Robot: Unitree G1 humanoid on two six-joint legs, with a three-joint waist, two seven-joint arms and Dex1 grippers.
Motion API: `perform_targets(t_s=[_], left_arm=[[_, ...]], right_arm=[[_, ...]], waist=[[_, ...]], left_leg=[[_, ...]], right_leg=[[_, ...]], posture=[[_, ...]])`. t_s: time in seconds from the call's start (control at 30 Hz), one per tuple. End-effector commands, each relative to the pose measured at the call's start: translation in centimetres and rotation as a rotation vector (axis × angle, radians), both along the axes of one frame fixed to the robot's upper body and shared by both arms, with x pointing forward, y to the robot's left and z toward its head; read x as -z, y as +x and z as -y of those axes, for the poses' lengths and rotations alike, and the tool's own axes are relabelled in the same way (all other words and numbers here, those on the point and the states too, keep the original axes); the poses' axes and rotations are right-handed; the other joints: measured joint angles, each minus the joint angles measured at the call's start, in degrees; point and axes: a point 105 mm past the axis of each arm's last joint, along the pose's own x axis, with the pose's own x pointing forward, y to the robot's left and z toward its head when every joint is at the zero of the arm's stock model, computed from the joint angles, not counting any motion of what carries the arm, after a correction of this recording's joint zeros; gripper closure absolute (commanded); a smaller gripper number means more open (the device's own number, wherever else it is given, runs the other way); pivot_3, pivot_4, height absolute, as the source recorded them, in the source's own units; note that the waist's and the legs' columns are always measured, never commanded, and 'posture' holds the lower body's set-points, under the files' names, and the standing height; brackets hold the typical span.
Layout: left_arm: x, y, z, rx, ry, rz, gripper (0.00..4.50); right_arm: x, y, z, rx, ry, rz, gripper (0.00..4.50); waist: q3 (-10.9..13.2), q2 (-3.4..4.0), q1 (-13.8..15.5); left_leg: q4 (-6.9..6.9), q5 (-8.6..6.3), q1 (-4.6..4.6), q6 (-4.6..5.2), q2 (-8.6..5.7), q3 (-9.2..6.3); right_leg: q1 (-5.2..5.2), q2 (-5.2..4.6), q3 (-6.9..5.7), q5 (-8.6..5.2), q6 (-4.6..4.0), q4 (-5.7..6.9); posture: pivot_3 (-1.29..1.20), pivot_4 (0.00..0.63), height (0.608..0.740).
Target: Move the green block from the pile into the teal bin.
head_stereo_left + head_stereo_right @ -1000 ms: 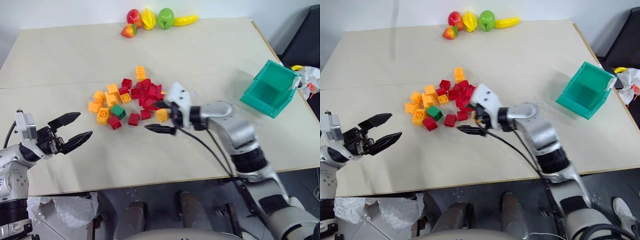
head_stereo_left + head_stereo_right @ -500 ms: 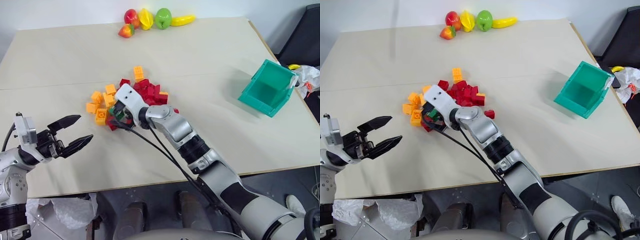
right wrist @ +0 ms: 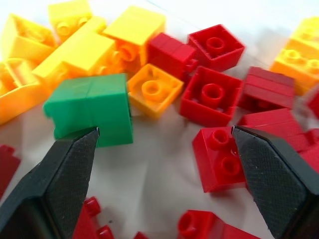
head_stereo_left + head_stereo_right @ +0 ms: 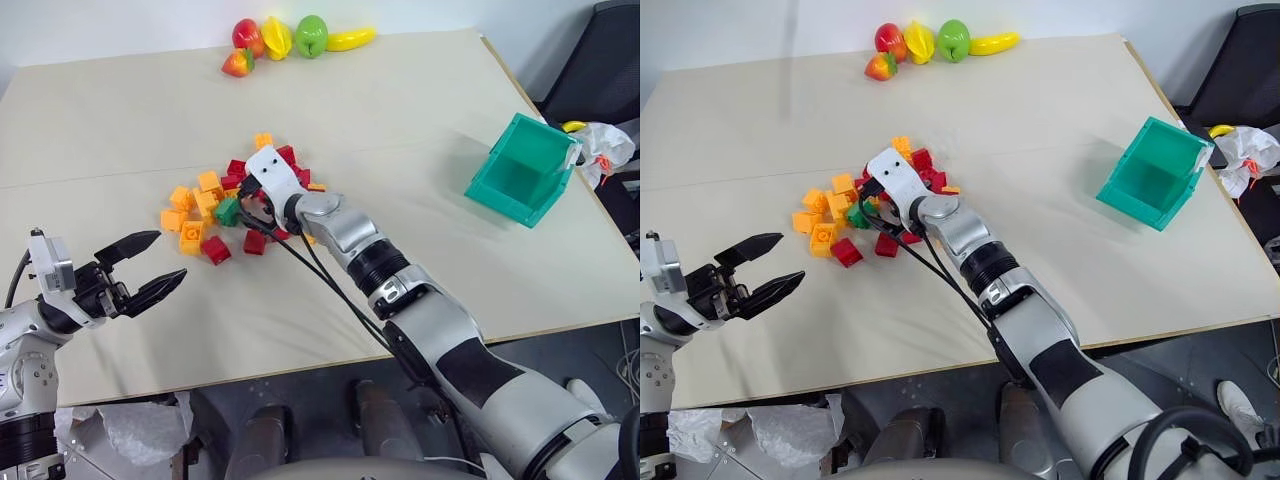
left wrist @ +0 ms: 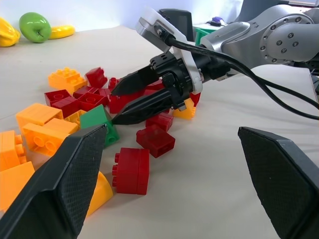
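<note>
The green block (image 3: 92,107) lies at the near left side of the pile (image 4: 262,180) of red, yellow and orange bricks in the middle of the table. My right gripper (image 3: 164,130) is open and low over the pile. One fingertip (image 3: 75,154) sits right against the green block's near face, the other (image 3: 259,159) beside a red brick. The left wrist view shows the right gripper (image 5: 113,106) pointing at the green block (image 5: 97,119). My left gripper (image 4: 170,256) hangs open near the table's front left, apart from the bricks. The teal bin (image 4: 520,170) stands tilted at the right.
A row of toy fruit (image 4: 290,38) lies at the table's far edge. Beyond the right edge are a black chair (image 4: 600,70) and a white bag (image 4: 605,145). Bare tabletop (image 4: 420,130) separates the pile from the bin.
My right arm has stretched forward and leftward from the pile's right side, bringing the open gripper down by the green block. The left gripper has stayed put. The camera view shifted a little.
</note>
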Motion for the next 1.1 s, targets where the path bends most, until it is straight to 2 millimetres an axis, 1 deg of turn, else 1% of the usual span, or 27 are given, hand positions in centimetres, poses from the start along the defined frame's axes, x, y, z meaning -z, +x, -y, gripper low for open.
perform_targets(t_s=[0.03, 0.17, 0.23, 0.33, 0.57, 0.77, 0.8, 0.83, 0.97, 1.0, 1.1], left_arm=[[-0.9, -0.3, 0.0, -0.003, 0.004, 0.049, 0.0], [-0.8, -0.4, 0.0, -0.009, 0.002, 0.051, 0.0], [-0.8, -0.5, 0.0, -0.01, 0.001, 0.05, 0.0], [-0.8, -0.5, 0.0, -0.012, 0.0, 0.049, 0.0], [-0.8, -0.4, 0.1, -0.014, 0.0, 0.052, 0.0], [-0.9, -0.3, 0.2, -0.014, -0.002, 0.055, 0.0], [-0.9, -0.2, 0.3, -0.014, -0.003, 0.056, 0.0], [-0.9, -0.2, 0.3, -0.014, -0.004, 0.056, 0.0], [-0.9, -0.1, 0.3, -0.016, -0.006, 0.058, 0.0], [-0.9, -0.1, 0.3, -0.016, -0.007, 0.058, 0.0], [-0.9, 0.0, 0.3, -0.019, -0.009, 0.061, 0.0]], right_arm=[[-1.9, -5.0, -7.0, -0.242, 0.08, 0.014, 0.05], [-2.8, -6.3, -8.1, -0.332, 0.132, 0.017, 0.05], [-2.9, -6.5, -8.3, -0.349, 0.141, 0.016, 0.05], [-2.3, -6.7, -8.6, -0.351, 0.117, 0.018, 0.05], [-1.2, -8.3, -9.9, -0.42, 0.074, 0.008, 0.05], [-1.1, -8.2, -10.3, -0.387, 0.063, 0.011, 0.05], [-1.1, -8.3, -10.3, -0.391, 0.066, 0.009, 0.44], [-1.2, -8.3, -10.3, -0.394, 0.069, 0.008, 0.67], [-1.4, -8.5, -10.4, -0.401, 0.088, -0.001, 1.92], [-1.5, -8.4, -10.3, -0.403, 0.091, 0.002, 2.31], [-2.1, -8.2, -9.7, -0.414, 0.119, 0.005, 3.27]], waist=[[0.0, 0.0, -0.07], [0.0, 0.01, -0.11], [0.01, 0.01, -0.09], [0.0, 0.01, -0.06], [0.01, 0.02, -0.13], [0.01, 0.01, -0.08], [0.01, 0.02, -0.08], [0.01, 0.02, -0.08], [0.01, 0.01, -0.07], [0.01, 0.01, -0.06], [0.01, 0.01, -0.04]], left_leg=[[0.0, 0.0, 0.0, 0.0, 0.0, 0.0], [0.0, 0.0, 0.0, 0.0, 0.01, 0.0], [0.0, 0.0, 0.0, 0.0, 0.01, 0.0], [0.0, 0.0, 0.0, 0.0, 0.0, 0.0], [0.0, 0.0, 0.0, 0.0, 0.0, 0.0], [0.0, 0.0, 0.0, 0.0, -0.01, 0.0], [0.0, 0.0, 0.0, 0.0, -0.01, 0.0], [0.0, 0.0, 0.0, 0.0, -0.01, 0.0], [0.01, 0.0, 0.0, 0.0, -0.01, 0.0], [0.01, 0.0, 0.0, 0.0, -0.01, 0.0], [0.02, 0.0, -0.01, 0.0, -0.01, 0.0]], right_leg=[[0.0, 0.0, 0.01, 0.0, 0.0, 0.0], [0.0, 0.0, 0.0, 0.0, 0.0, 0.0], [0.0, 0.0, 0.0, 0.0, 0.0, 0.0], [0.0, -0.01, 0.0, 0.0, 0.0, 0.0], [0.0, -0.01, 0.0, 0.0, 0.0, 0.0], [0.0, -0.02, 0.0, 0.0, 0.0, 0.0], [0.0, -0.02, 0.0, 0.0, 0.0, 0.0], [0.0, -0.02, 0.0, 0.0, 0.0, 0.0], [0.0, -0.02, 0.0, 0.0, 0.0, 0.01], [0.0, -0.02, 0.0, 0.0, 0.0, 0.01], [0.0, -0.02, 0.0, 0.0, 0.0, 0.01]], posture=[[0.0, 0.15, 0.74], [0.0, 0.15, 0.74], [0.0, 0.15, 0.74], [0.0, 0.15, 0.74], [0.0, 0.15, 0.74], [0.0, 0.15, 0.74], [0.0, 0.15, 0.74], [0.0, 0.15, 0.74], [0.0, 0.15, 0.74], [0.0, 0.15, 0.74], [0.0, 0.15, 0.74]])
